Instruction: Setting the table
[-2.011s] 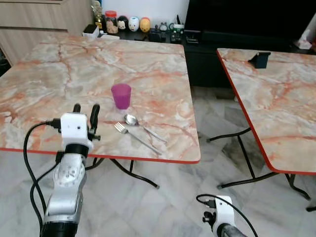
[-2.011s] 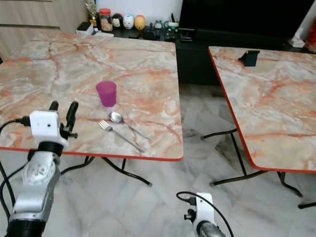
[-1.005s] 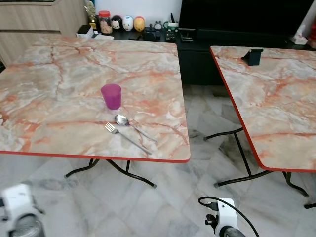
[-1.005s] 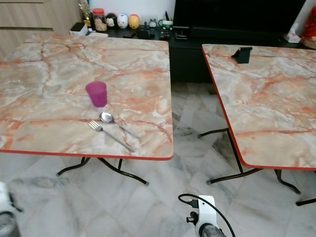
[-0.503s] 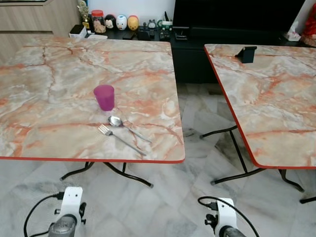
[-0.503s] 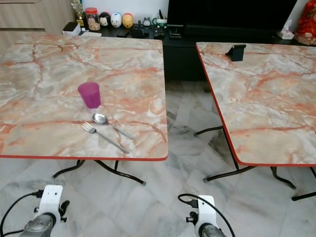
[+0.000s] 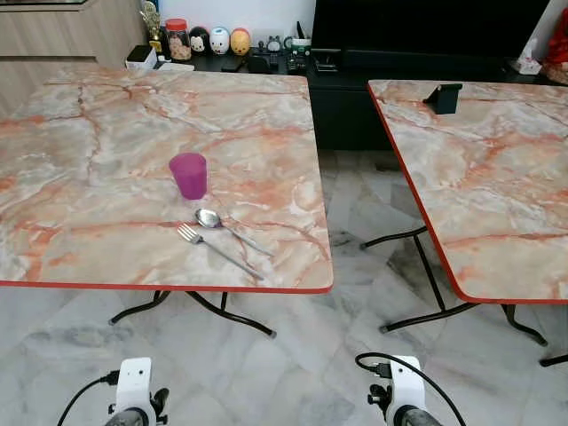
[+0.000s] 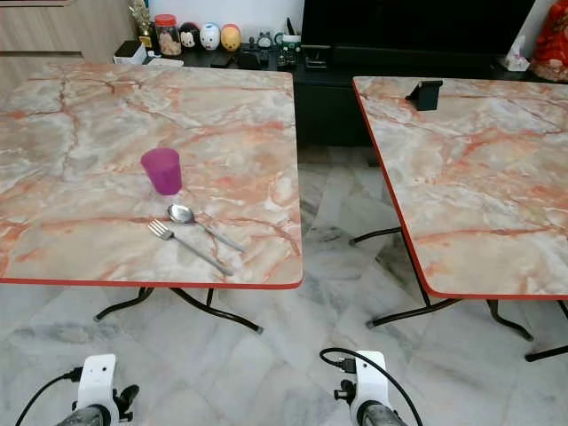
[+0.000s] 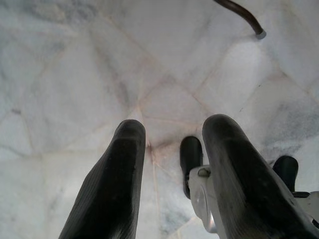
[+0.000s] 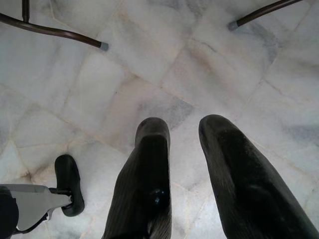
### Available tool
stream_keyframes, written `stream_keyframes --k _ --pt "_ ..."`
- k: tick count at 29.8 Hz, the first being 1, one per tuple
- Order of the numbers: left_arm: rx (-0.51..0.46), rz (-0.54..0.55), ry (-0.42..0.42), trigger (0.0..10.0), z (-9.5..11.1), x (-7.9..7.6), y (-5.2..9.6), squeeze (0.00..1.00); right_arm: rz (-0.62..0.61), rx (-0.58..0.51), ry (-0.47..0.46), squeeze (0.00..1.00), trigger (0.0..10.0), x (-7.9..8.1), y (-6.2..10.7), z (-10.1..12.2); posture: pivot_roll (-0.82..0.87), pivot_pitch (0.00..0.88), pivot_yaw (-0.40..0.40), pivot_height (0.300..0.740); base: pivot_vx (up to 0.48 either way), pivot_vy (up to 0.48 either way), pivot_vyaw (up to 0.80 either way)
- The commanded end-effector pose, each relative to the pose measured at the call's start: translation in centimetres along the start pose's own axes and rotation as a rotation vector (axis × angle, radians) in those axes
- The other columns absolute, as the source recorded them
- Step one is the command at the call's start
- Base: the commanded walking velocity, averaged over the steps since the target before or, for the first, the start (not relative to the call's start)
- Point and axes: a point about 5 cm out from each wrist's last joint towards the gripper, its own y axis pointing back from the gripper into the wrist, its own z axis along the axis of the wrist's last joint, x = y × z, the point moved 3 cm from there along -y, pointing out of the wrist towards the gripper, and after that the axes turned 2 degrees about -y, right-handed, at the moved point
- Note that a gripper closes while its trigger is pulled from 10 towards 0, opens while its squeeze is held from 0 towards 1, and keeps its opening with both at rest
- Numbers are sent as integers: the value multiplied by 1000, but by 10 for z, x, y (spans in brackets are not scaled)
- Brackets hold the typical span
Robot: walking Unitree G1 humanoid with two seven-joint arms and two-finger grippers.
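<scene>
- Marble-patterned table (image 7: 106,257) with a red edge stands ahead on my left; a second table (image 7: 497,204) of the same kind stands to my right, with pale marble floor (image 7: 355,355) between and below them
- On the near table, front to back: the fork (image 7: 217,251) lies closest to the front edge, the spoon (image 7: 229,230) lies just beside it and nearly parallel, and the purple cup (image 7: 188,175) stands upright just behind both
- Step in hand, as I judge it: one setting is laid and both arms are free, so the next item must be fetched. No plate is visible on either table
- To do this well: keep both arms low and clear of the table edge while turning; do not sweep near the cup, which would tip easily; leave the fork and spoon as they lie
- Left gripper (image 9: 172,134): arm hangs down beside me and points at the floor; fingers parted with a clear gap, holding nothing
- Right gripper (image 10: 184,129): arm likewise hangs down over the floor, near a table leg (image 10: 50,30); fingers apart, nothing between them
</scene>
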Motion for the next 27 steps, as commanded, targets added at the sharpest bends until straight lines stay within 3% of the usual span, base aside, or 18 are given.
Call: stream_keyframes --k 1,9,15,21,27 --pt "25 12 35 10000 -10 2 2 0 -4 -1 -10 0 10000 -2 0 3 77 0 -54 740 0 0 0" --pt "76 42 48 10000 -35 30 12 0 -11 -4 -8 0 10000 -3 0 4 76 0 -55 740 0 0 0" --pt "87 44 51 10000 -44 37 17 0 -10 -4 -5 0 10000 -4 0 4 69 0 -55 740 0 0 0" --pt "103 38 48 10000 -50 34 18 0 -12 -4 -4 0 10000 -4 0 4 68 0 -56 740 0 0 0" --pt "108 22 26 10000 -50 15 14 0 -9 -2 -2 0 10000 -4 0 4 65 0 -54 740 0 0 0"
